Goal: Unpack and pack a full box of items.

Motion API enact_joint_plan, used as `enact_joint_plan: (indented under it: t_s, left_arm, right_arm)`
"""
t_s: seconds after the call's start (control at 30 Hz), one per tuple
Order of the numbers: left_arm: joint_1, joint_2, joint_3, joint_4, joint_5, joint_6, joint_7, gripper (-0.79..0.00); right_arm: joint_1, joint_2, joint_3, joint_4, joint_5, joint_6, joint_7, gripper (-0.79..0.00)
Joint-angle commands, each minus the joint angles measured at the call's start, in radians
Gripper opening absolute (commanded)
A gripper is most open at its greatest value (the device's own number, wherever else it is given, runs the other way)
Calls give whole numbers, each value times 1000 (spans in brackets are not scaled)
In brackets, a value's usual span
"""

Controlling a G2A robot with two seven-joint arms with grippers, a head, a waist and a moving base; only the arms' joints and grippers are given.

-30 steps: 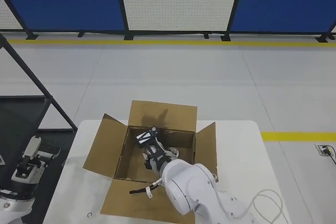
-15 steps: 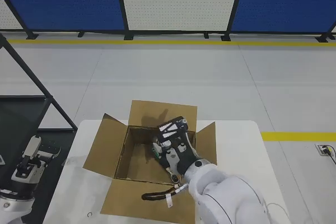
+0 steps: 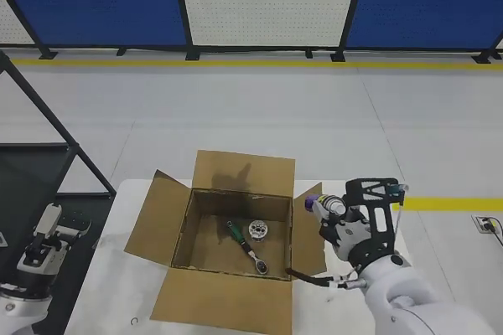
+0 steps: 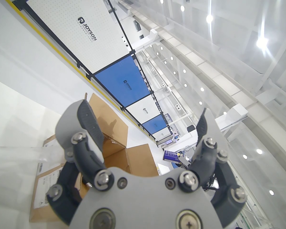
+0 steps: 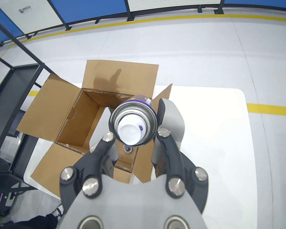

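One claw idle far left: left gripper (image 4: 145, 117), jaws apart, empty. Centre: box (image 3: 243, 172) open, ratchet (image 3: 246, 246) and round metal part (image 3: 257, 228) inside. Right: right gripper (image 5: 136, 125) clamped on spray can (image 3: 321, 203), raised beside right flap. Unpacking judged underway; next, lower can onto table (image 3: 352, 191).

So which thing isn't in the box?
The purple can, gripped in the right fingers; the wrench and round metal part lie in the box.

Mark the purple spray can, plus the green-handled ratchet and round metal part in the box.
Purple spray can (image 5: 133, 122), right wrist view: near end.
Green-handled ratchet (image 3: 246, 245), top view: shaft.
Round metal part (image 3: 257, 228), top view: centre.
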Motion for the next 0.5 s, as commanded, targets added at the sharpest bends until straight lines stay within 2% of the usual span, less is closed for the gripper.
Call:
enact_joint_plan:
  t_s: [0.0,0.3,0.37,0.47]
  left_arm:
    - [0,0,0,0,0,0,0,0]
    - [0,0,0,0,0,0,0,0]
    - [0,0,0,0,0,0,0,0]
    - [0,0,0,0,0,0,0,0]
  right_arm:
    - [-7,0,12,0,-3,4,-1,-785]
    - [-7,0,12,0,-3,4,-1,-785]
    - [-22,0,16,3,10,0,-34,-785]
    - [-30,-1,61,32,14,39,-33,-785]
